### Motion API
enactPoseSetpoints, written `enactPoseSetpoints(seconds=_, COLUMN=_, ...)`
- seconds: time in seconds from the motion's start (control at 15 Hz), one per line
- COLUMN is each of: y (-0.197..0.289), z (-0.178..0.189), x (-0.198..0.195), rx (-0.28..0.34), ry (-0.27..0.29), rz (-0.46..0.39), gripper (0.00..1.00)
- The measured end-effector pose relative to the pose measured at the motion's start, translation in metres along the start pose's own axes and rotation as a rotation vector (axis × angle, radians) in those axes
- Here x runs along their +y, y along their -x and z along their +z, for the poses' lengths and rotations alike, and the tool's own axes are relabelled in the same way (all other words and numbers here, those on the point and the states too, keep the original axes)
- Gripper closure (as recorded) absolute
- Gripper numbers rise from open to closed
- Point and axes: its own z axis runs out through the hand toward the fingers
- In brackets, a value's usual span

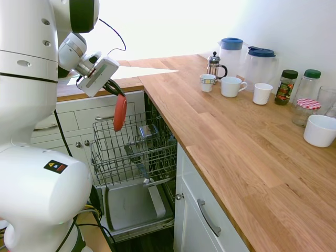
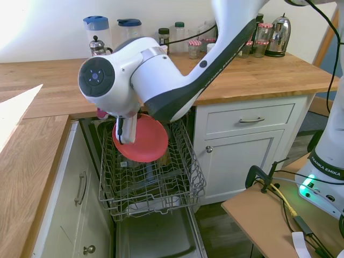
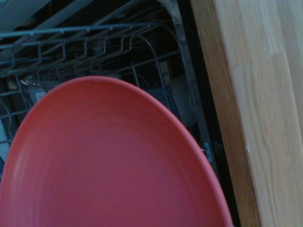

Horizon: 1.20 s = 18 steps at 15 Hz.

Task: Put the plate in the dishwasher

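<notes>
Progress: midway | gripper [image 1: 116, 90] clenched on plate [image 1: 119, 112] rim, plate on edge, left-centre of frame above the pulled-out rack [image 1: 134, 152] of the dishwasher [image 1: 135, 206] (not touching) | left: lower, slot, release.

My gripper [image 1: 116, 90] holds the plate [image 1: 120, 112] on edge above the dishwasher [image 1: 137, 152] rack. Mugs [image 1: 231, 86] stand behind — on the counter [image 1: 247, 142].

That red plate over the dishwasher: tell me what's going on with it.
The gripper holds the plate by its upper edge, hanging on edge over the pulled-out wire rack of the open dishwasher. The plate is not yet in the rack. Mugs and jars stand untouched on the wooden counter.
</notes>
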Motion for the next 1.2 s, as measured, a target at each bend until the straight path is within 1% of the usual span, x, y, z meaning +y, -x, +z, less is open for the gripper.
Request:
enactPoseSetpoints(seconds=0.2, y=0.028, z=0.015, x=-0.024, rx=0.023, ry=0.019, rz=-0.089, gripper=1.00)
enactPoseSetpoints(seconds=0.53, y=0.070, z=0.026, x=-0.062, rx=0.018, ry=0.023, rz=-0.175, gripper=1.00)
enactPoseSetpoints(seconds=0.87, y=0.094, z=0.037, x=-0.100, rx=0.010, ry=0.029, rz=-0.210, gripper=1.00)
enactPoseSetpoints(seconds=1.0, y=0.102, z=0.047, x=-0.112, rx=0.002, ry=0.038, rz=-0.219, gripper=1.00)
enactPoseSetpoints(seconds=1.2, y=0.099, z=0.056, x=-0.120, rx=-0.013, ry=0.053, rz=-0.203, gripper=1.00)
